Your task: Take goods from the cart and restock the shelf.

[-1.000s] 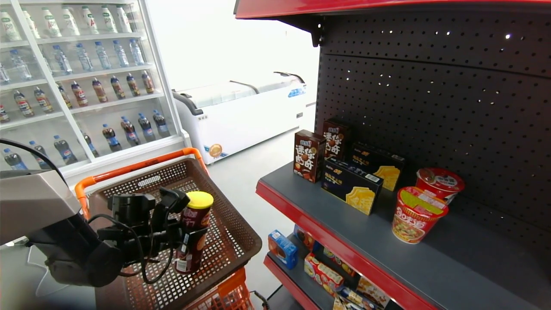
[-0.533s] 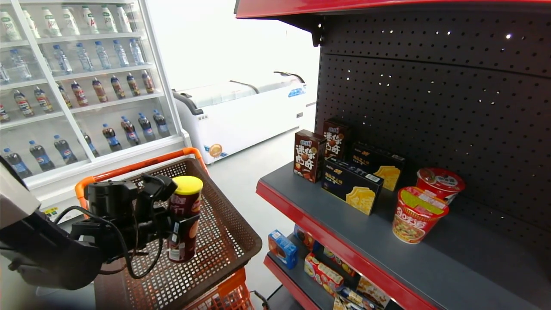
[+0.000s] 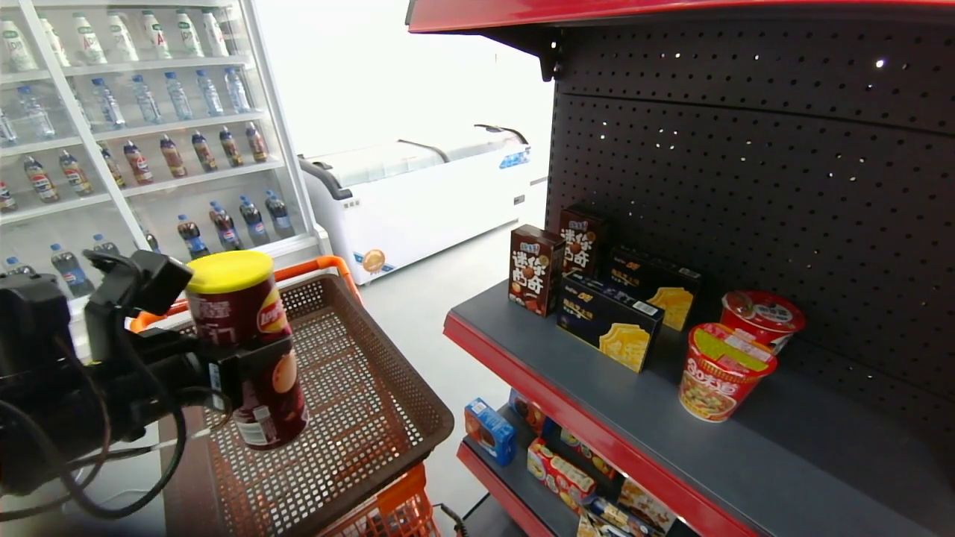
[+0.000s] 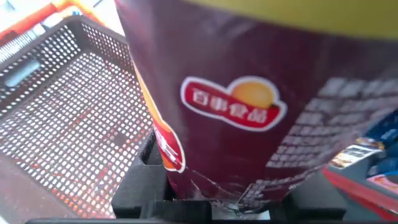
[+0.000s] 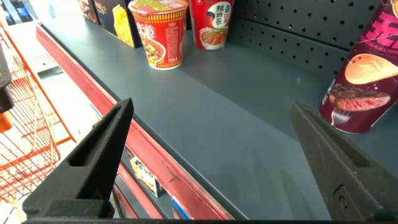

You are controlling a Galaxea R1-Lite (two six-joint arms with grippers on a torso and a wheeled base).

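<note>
A maroon chip can [image 3: 246,350] with a yellow lid hangs upright above the brown cart basket [image 3: 418,440]. My left gripper [image 3: 216,335] is shut on its middle. Close up, the chip can [image 4: 249,124] stands over the perforated basket [image 4: 62,124]. The grey shelf [image 3: 597,395] with a red front edge lies to the right of the cart. My right gripper [image 5: 211,168] stands open over a bare stretch of the shelf [image 5: 236,124], nothing between its fingers.
On the shelf stand brown snack boxes [image 3: 536,268], dark blue boxes [image 3: 608,321] and two noodle cups [image 3: 720,369]. Another chip can [image 5: 367,81] stands by the pegboard, past the noodle cups [image 5: 158,31]. A drinks cooler [image 3: 149,149] and a freezer [image 3: 418,194] stand behind.
My left gripper has lifted the chip can up and to the left, out of the basket and nearer the head camera. Goods on the shelf have not moved.
</note>
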